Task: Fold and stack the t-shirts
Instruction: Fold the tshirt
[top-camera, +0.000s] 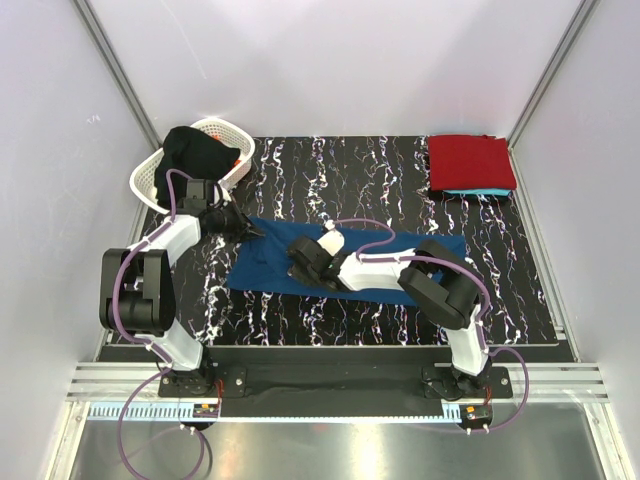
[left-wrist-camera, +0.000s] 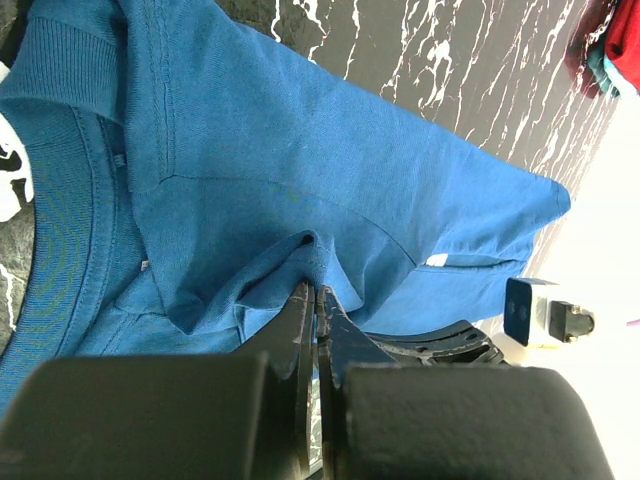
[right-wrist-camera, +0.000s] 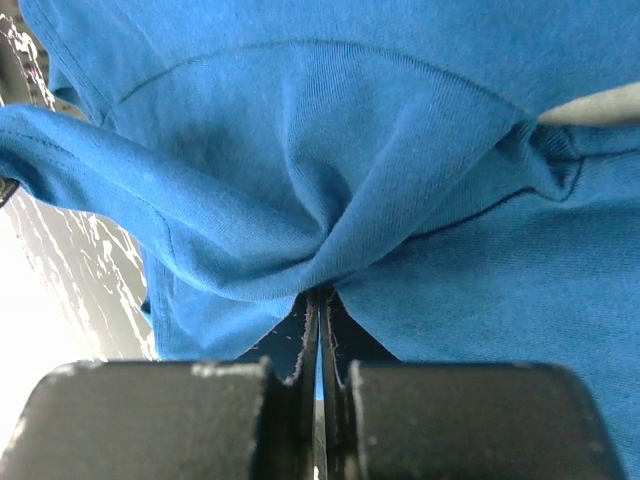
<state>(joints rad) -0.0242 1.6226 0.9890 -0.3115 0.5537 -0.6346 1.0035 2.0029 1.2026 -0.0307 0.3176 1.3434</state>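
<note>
both jaws tight on folds of the blue t-shirt (top-camera: 262, 270)

Wht lattice basket (top-camera: 148, 182) far-L, seemingly on marbled mat (top-camera: 380, 180).

Black marbled surface (top-camera: 330, 170) — blue t-shirt (top-camera: 265, 268) spread at centre, red t-shirt (top-camera: 470, 160) folded on turquoise t-shirt (top-camera: 482, 190) far right, white basket (top-camera: 145, 180) far left

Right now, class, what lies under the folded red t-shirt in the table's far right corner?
A turquoise t-shirt; only its near edge shows below the red t-shirt. The rest is covered, so anything lower cannot be seen.
</note>
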